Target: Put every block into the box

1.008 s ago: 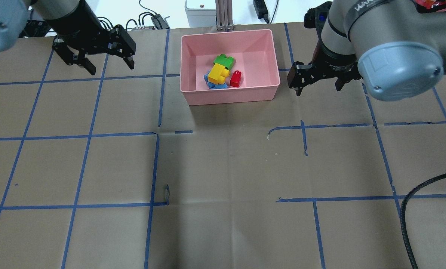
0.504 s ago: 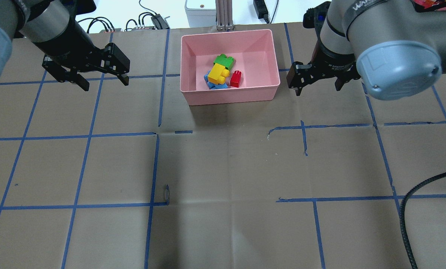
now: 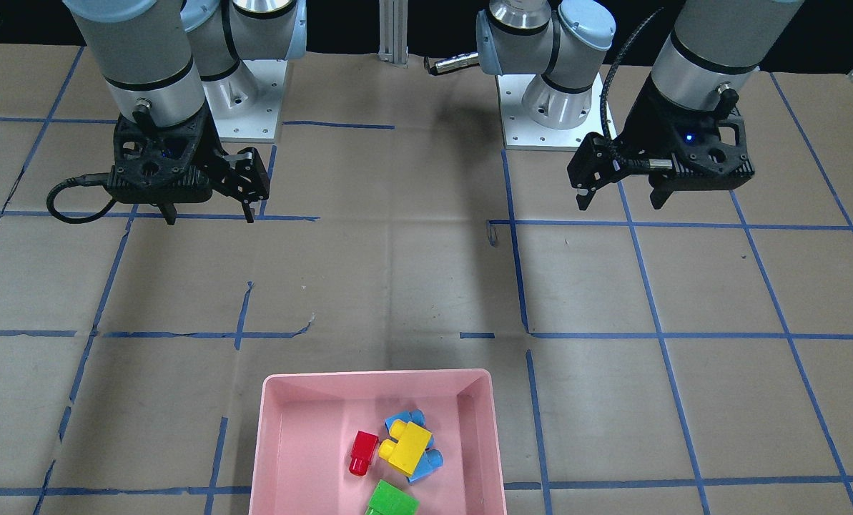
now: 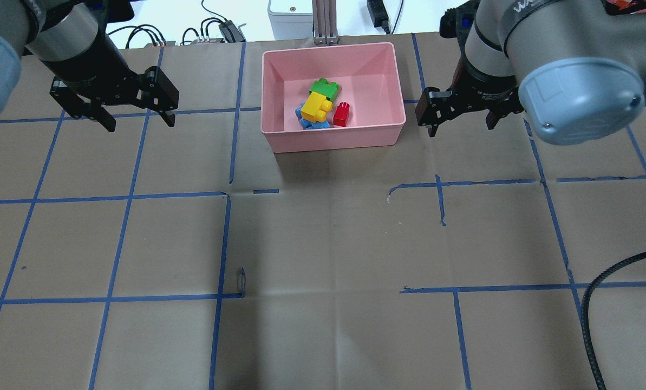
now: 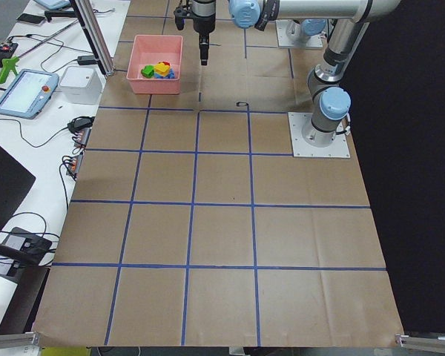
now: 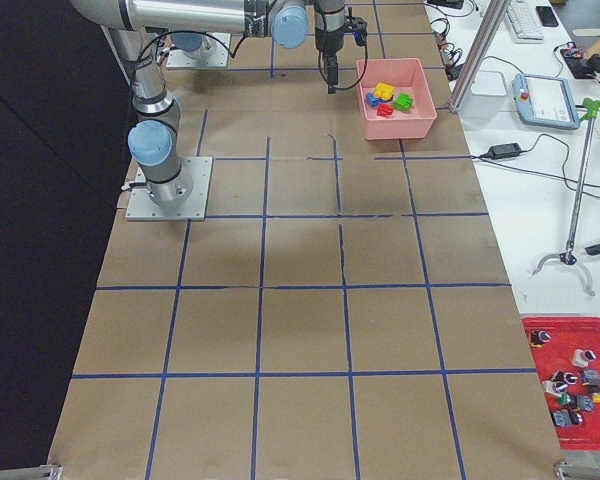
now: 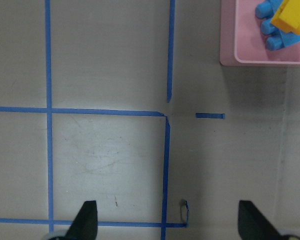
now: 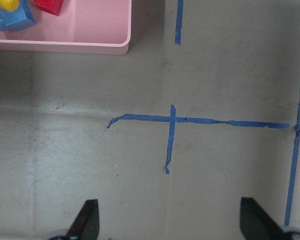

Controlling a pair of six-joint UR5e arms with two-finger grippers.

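The pink box (image 4: 333, 142) stands at the table's far middle. In it lie the green block (image 4: 324, 86), the yellow block (image 4: 315, 107), the red block (image 4: 342, 114) and the light-blue block (image 4: 303, 120), which is partly under the yellow one. My left gripper (image 4: 138, 123) is open and empty, above the table to the left of the box. My right gripper (image 4: 459, 130) is open and empty, just right of the box. In the front-facing view both the left gripper (image 3: 619, 204) and the right gripper (image 3: 210, 217) hang apart from the box (image 3: 376, 373).
Blue tape lines (image 4: 128, 195) grid the brown paper table cover. A black cable (image 4: 588, 303) curls at the near right. A white device (image 4: 290, 13), a metal post (image 4: 325, 21) and cables lie beyond the far edge. A red parts tray (image 6: 575, 380) sits on a side table.
My left gripper has moved further left and a little nearer to me, away from the box, and stays open. The right gripper and the blocks have barely moved.
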